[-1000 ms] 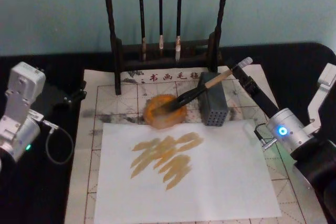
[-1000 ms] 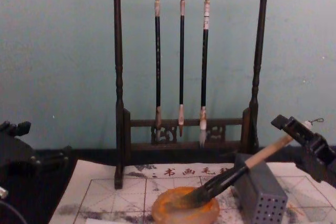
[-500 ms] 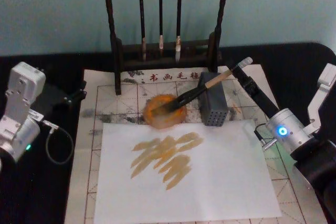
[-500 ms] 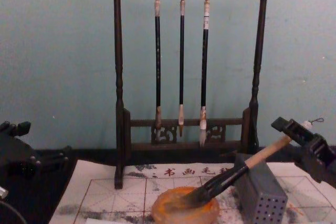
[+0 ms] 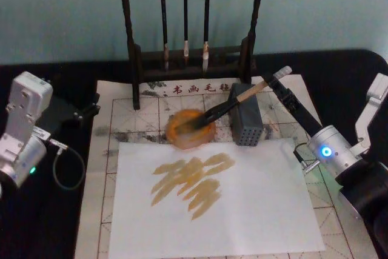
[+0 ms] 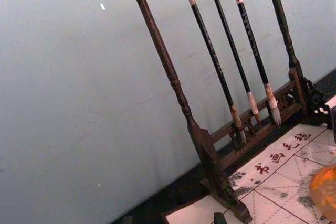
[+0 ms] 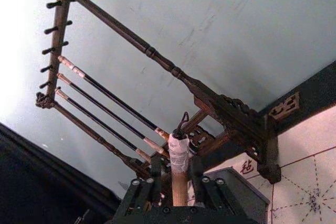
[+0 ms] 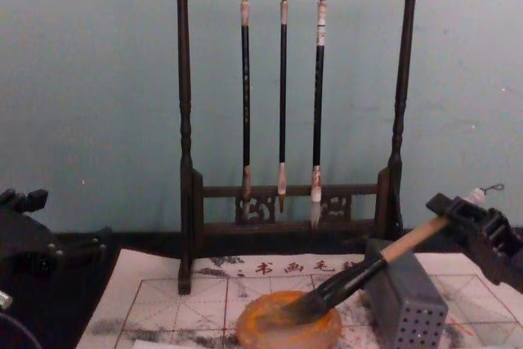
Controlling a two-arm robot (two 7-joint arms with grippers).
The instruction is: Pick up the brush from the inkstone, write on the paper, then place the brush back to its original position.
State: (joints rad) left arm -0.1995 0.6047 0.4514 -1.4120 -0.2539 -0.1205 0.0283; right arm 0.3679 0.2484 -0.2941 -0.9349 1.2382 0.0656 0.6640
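One brush [image 5: 227, 106], tip in one inkstone [image 5: 176, 135], right hand [image 5: 276, 80] closing around its end; three thin brushes [image 5: 185, 10] hanging; left hand [image 5: 77, 113] idle, grip unclear.

The head view looks steeply down on the desk [image 5: 345, 71] from the near side, with the brush rack [image 5: 191, 59] at the far edge. The chest view sits lower and nearer, facing the rack squarely and level – its posts run almost the frame's full height. Both share the rack's foot, the inkstone [image 8: 288, 320] before it and the red characters on the paper [image 8: 163, 300]. The left wrist view looks from the rack's left, close and tilted, up toward the wall [image 6: 79, 103] behind it. The right wrist view – from the rack's right, strongly rolled – looks up along the brush [image 7: 178, 148] rising from the right end effector [image 7: 176, 163].
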